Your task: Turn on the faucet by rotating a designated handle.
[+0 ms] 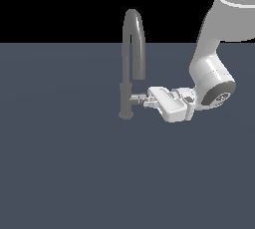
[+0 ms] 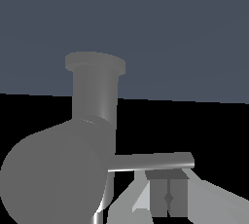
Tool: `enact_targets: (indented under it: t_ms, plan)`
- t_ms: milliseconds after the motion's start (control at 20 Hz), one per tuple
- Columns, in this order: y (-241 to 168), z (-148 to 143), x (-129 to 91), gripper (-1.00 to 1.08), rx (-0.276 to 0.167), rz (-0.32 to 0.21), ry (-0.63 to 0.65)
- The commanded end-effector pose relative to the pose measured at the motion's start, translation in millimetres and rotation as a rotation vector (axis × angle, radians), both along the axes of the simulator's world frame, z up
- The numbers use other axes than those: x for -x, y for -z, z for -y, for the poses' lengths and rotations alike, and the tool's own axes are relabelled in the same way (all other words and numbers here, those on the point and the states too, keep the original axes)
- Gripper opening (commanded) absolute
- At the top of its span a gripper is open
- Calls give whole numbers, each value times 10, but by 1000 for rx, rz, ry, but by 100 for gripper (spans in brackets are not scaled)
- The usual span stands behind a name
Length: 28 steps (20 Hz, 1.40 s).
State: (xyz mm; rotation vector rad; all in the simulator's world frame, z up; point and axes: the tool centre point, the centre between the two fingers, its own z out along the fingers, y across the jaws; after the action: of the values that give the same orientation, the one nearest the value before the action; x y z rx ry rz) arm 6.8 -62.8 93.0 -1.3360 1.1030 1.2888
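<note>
The dark grey gooseneck faucet (image 1: 133,44) stands upright on the floor, its column ending in a small round base (image 1: 125,115). The silver handle (image 1: 138,96) juts from the column toward the exterior view's right. My gripper (image 1: 146,101) comes in from that side, its tips against the handle's stub. In the wrist view the faucet column (image 2: 95,102) and its base (image 2: 95,65) loom close, with the handle's thin rod lever (image 2: 151,161) running just beside my gripper (image 2: 168,191). The fingers (image 2: 159,194) are pressed together, shut, with nothing seen between them.
A flat dark blue-grey floor (image 1: 60,163) spreads around the faucet. The white robot arm (image 1: 211,71) reaches down from the exterior view's upper right.
</note>
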Motion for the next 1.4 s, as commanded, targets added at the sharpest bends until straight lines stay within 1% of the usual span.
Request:
enact_targets:
  t_ms: [0,600,650,1350]
  plan:
    - [87,0,-1,-100,1,-7,2]
    - [527,-3,-46,-100,4,-37,7]
    - [162,21,-159,-100,-7,17,-5]
    - [583,-28,-287,-100,2,-25,4]
